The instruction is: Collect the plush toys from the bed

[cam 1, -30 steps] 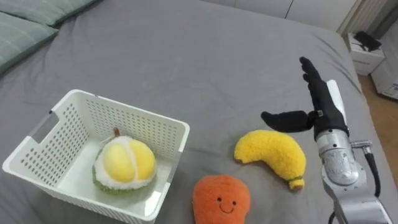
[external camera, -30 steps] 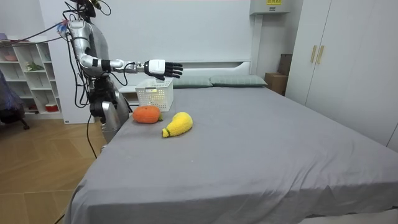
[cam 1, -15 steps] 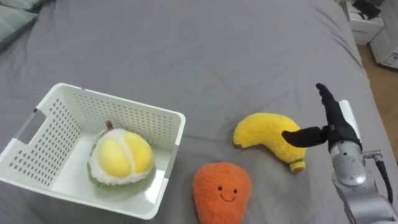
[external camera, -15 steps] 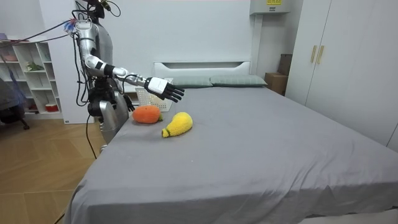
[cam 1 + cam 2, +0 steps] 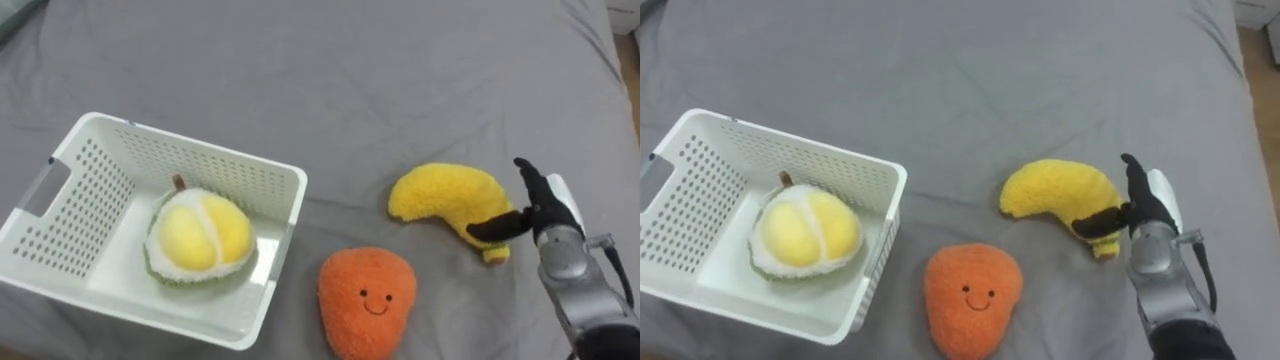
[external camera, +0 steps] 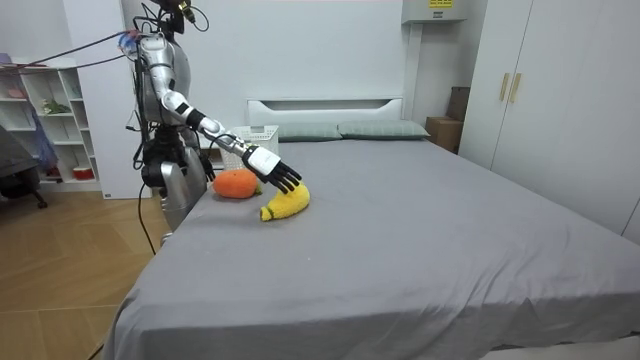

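Observation:
A yellow banana plush [image 5: 445,195] lies on the grey bed [image 5: 300,70]. My right hand [image 5: 538,205] is open at the banana's right end, fingers straight, with the thumb [image 5: 497,227] just above its tip. An orange plush with a smiling face [image 5: 367,300] lies in front of the banana. To the left stands a white slatted basket [image 5: 190,165] with a durian plush [image 5: 200,235] inside. In the room view I stand at the bed's corner, right arm stretched down so that my right hand [image 6: 281,177] is just above the banana plush [image 6: 287,203].
The bed's right edge runs close to my right arm, with wood floor [image 5: 1265,60] beyond it. Pillows [image 6: 330,130] lie at the head of the bed. Open shelves [image 6: 40,120] stand behind me and wardrobes [image 6: 560,100] across the room.
My right hand has come down from above the bed to the banana's right end, and its thumb now hovers over the plush. The head camera has tipped down and forward.

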Tool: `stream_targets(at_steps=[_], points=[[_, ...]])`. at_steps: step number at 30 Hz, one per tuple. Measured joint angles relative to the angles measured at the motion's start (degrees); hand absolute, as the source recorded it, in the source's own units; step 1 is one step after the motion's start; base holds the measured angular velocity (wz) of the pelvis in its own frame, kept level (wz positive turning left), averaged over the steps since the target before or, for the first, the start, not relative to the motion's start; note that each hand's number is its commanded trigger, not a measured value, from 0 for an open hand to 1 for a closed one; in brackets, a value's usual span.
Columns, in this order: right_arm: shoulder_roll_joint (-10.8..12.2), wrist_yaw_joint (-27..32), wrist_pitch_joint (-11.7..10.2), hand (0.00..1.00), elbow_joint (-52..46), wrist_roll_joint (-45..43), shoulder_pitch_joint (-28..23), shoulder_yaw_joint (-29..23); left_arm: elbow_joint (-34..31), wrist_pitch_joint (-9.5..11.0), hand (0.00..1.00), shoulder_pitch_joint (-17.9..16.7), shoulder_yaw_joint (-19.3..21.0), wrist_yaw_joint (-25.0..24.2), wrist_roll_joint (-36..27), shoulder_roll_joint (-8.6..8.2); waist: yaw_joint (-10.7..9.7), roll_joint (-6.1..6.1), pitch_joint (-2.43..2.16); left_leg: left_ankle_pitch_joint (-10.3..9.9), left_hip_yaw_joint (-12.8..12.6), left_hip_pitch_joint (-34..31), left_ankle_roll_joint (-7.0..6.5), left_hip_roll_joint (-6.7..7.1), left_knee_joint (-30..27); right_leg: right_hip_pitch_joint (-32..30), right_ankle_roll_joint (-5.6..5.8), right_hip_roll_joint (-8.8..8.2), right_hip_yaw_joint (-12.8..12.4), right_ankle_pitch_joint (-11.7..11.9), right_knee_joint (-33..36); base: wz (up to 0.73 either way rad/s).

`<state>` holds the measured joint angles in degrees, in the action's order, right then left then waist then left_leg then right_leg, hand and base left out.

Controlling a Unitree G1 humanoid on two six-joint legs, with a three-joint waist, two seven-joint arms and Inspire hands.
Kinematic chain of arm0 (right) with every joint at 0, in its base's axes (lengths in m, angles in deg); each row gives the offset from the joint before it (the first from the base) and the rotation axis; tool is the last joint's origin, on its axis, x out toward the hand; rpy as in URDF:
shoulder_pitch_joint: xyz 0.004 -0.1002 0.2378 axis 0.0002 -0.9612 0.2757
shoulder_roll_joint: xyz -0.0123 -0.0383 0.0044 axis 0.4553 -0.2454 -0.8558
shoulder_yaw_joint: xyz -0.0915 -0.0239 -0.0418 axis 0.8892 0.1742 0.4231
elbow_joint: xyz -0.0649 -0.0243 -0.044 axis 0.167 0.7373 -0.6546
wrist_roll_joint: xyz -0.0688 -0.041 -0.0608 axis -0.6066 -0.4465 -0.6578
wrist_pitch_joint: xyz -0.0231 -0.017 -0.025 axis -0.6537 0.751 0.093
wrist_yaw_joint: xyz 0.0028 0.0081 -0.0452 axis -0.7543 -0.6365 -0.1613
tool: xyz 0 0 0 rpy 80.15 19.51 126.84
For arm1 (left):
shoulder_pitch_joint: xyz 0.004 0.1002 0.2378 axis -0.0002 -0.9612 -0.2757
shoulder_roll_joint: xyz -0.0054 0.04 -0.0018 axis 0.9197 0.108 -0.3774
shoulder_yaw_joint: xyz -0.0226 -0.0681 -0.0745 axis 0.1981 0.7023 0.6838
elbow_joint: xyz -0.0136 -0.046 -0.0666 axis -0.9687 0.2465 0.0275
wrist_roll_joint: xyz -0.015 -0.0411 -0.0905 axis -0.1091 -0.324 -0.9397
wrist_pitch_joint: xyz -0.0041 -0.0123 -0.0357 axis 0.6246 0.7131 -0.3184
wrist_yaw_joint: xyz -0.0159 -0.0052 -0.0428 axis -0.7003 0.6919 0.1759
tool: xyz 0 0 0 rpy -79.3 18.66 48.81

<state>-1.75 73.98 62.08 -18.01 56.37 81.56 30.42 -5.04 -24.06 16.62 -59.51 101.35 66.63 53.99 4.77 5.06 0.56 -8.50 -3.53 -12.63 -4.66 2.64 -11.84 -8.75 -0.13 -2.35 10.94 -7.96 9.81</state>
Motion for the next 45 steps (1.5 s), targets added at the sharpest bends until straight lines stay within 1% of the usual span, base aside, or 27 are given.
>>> stream_targets(at_steps=[2,4,7,9,13,17,20,23,26,28,30,34,36,37,38,39,40,45], points=[[0.00,-0.03,-0.28,0.00,1.86,-0.41,0.26,0.02,-0.01,0.28,0.00,0.65,-0.64,-0.42,-0.56,-0.01,0.26,0.03,0.03,0.05,0.49,-0.32,-0.02,0.10,0.01,-0.15,0.00,-0.16,0.40,0.00,0.00,0.15],[0.00,-0.12,-0.53,0.00,4.57,-0.01,1.74,0.08,-0.01,1.23,0.00,1.10,-0.73,-0.71,-0.90,-0.03,0.41,0.12,0.11,0.09,0.63,-0.81,-0.08,0.15,0.02,-0.57,0.01,-0.21,0.54,0.00,-0.01,0.02],[0.00,-0.13,-0.55,0.00,7.91,-0.06,3.58,0.08,-0.06,1.37,0.00,1.30,-0.86,-0.84,-1.02,-0.02,0.45,0.16,0.19,0.10,0.84,-0.92,-0.08,0.18,0.10,-0.73,0.01,-0.41,0.60,-0.01,0.00,0.00],[-0.03,-0.13,-0.56,0.00,9.49,-0.15,4.32,0.08,-0.06,1.50,0.00,1.31,-1.33,-0.92,-2.15,0.04,0.40,0.18,0.24,0.10,1.01,-1.00,-0.08,0.19,0.10,-0.75,0.01,-0.44,0.86,-0.01,0.00,0.02],[-0.23,0.29,-0.57,0.00,14.54,-1.09,6.75,0.04,0.07,1.92,0.00,1.88,-1.87,-2.19,-2.41,0.05,0.40,0.04,0.49,0.37,1.70,-2.15,-0.02,0.34,0.00,-1.58,0.01,-0.44,1.88,-0.01,-0.03,0.08],[-0.28,0.85,-0.57,0.00,15.01,-0.20,7.21,0.52,1.09,2.33,0.00,2.13,-2.01,-2.27,-2.49,0.08,0.71,-0.13,0.69,0.50,2.22,-2.55,0.05,0.36,0.02,-1.76,0.01,-0.51,3.13,-0.01,-0.09,0.08],[-0.70,1.33,-0.59,0.00,15.05,0.53,7.21,2.23,1.33,2.34,0.00,2.20,-2.51,-2.25,-3.27,0.12,1.92,-0.11,0.73,0.52,2.33,-2.70,0.08,0.34,0.02,-1.91,0.00,-0.55,3.40,-0.01,-0.12,0.01],[-0.83,1.42,-0.63,0.00,15.06,0.81,7.25,2.91,1.32,2.39,0.00,2.20,-3.42,-2.24,-3.78,0.47,2.82,-0.20,0.78,0.52,2.63,-2.83,0.08,0.37,0.02,-1.93,0.00,-0.58,3.68,-0.01,-0.15,0.04],[-1.63,1.55,-0.66,0.00,15.53,0.90,7.29,3.73,1.27,2.47,0.00,2.21,-4.09,-2.24,-4.76,1.04,3.36,-0.27,0.83,0.52,3.01,-3.22,0.08,0.43,-0.02,-2.17,0.00,-0.65,4.28,-0.01,-0.13,0.07],[-2.04,1.93,-0.67,0.00,16.25,1.00,7.32,4.40,1.26,2.47,0.00,2.21,-5.04,-2.31,-5.48,1.94,3.35,-0.42,0.93,0.52,3.65,-3.89,0.08,0.50,-0.57,-2.33,0.00,-0.67,4.99,-0.01,-0.12,0.13],[-2.09,2.12,-0.79,0.00,16.74,1.03,7.36,4.56,1.26,2.48,0.00,2.21,-5.28,-2.35,-5.66,2.46,3.51,-0.51,0.99,0.52,3.76,-4.02,0.08,0.52,-0.65,-2.37,0.00,-0.67,5.00,-0.01,-0.11,0.07],[-2.27,3.58,-2.09,0.00,18.93,1.54,7.77,4.56,1.52,2.78,0.00,2.20,-5.30,-2.32,-5.41,2.56,4.08,-1.15,1.42,0.52,3.79,-4.16,0.07,0.65,-0.66,-2.46,0.00,-0.49,4.99,-0.01,-0.10,0.00],[-2.53,3.90,-2.09,0.00,19.98,1.72,8.12,4.55,1.49,2.90,0.00,2.20,-5.28,-2.29,-5.33,2.57,4.40,-1.24,1.44,0.53,3.92,-4.55,0.05,0.70,-0.71,-2.74,0.00,-0.48,5.02,-0.01,-0.10,0.02],[-2.89,3.97,-2.09,0.03,20.37,2.08,8.37,4.55,1.44,2.91,0.00,2.20,-5.29,-2.29,-5.34,2.57,4.66,-1.26,1.42,0.55,4.05,-4.94,0.04,0.72,-0.88,-3.07,0.00,-0.49,5.10,-0.01,-0.05,0.04],[-3.08,4.00,-2.09,0.58,20.67,2.18,8.53,4.55,1.43,2.91,0.00,2.20,-5.29,-2.29,-5.34,2.56,4.84,-1.25,1.42,0.60,4.10,-5.11,0.04,0.74,-0.91,-3.24,0.00,-0.50,5.12,-0.01,-0.03,0.06],[-3.40,4.07,-2.08,0.78,21.27,2.32,8.88,4.52,1.44,2.90,0.00,2.14,-5.30,-2.29,-5.34,2.55,5.15,-1.25,1.42,0.68,4.22,-5.35,0.01,0.80,-0.98,-3.43,0.00,-0.52,5.03,-0.01,-0.03,0.06],[-3.67,4.21,-2.07,1.00,21.34,2.74,9.01,4.51,1.48,2.89,0.00,1.94,-5.30,-2.29,-5.35,2.56,5.32,-1.25,1.42,0.70,4.32,-5.52,-0.01,0.84,-1.10,-3.50,0.00,-0.54,5.03,-0.01,-0.04,0.07],[-4.27,6.14,-2.08,1.00,22.11,4.08,9.70,4.51,2.19,2.84,0.00,1.81,-6.07,-2.08,-5.33,2.57,6.37,-1.32,1.39,0.71,5.04,-5.78,-0.01,0.99,-1.62,-3.37,-0.01,-0.53,5.15,-0.02,-0.05,0.06]])
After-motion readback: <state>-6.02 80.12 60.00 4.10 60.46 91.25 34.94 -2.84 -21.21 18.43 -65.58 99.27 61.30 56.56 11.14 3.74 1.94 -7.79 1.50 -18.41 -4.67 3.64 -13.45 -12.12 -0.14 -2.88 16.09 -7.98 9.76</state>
